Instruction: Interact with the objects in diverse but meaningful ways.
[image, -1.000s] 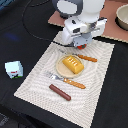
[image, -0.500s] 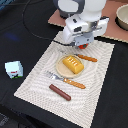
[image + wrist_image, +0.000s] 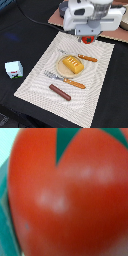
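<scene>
Tomato (image 3: 88, 39), red, at upper centre of the exterior view beneath the gripper (image 3: 89, 36), filling the wrist view (image 3: 70, 193); the gripper grasps it. Bread piece (image 3: 72, 63) on plate (image 3: 60, 69), mid-frame.

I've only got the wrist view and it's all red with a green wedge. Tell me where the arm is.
Observer: The pincer is low at the far edge of the striped placemat, around the red tomato.
Operator: Say whether it's gripping.
Observer: Yes; the tomato is held between the fingers.
Operator: List what else is on the mat.
Observer: A round tan plate with the yellow bread piece on it, a fork and a knife on either side, and a brown sausage nearer the camera.
Operator: Anything off the mat?
Observer: The milk carton, at the exterior view's left.
</scene>
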Robot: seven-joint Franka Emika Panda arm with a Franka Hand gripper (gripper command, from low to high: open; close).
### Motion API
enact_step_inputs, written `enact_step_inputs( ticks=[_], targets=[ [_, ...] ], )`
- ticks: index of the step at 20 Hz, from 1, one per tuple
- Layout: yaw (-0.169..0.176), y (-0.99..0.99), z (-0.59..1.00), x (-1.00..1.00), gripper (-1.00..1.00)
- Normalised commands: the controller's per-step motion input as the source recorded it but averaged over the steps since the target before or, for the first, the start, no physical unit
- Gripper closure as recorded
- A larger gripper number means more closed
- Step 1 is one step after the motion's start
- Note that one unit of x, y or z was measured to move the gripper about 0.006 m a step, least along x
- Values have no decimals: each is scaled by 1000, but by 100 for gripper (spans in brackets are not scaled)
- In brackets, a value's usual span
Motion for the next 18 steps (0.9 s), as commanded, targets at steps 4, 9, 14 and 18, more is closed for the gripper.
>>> enact_step_inputs(
  ticks=[4,9,14,18],
  targets=[
    [-12,-642,21,-599,100],
    [0,-725,-74,-634,100],
    [0,-686,-157,-675,100],
    [-1,-639,-207,-706,100]
  ],
)
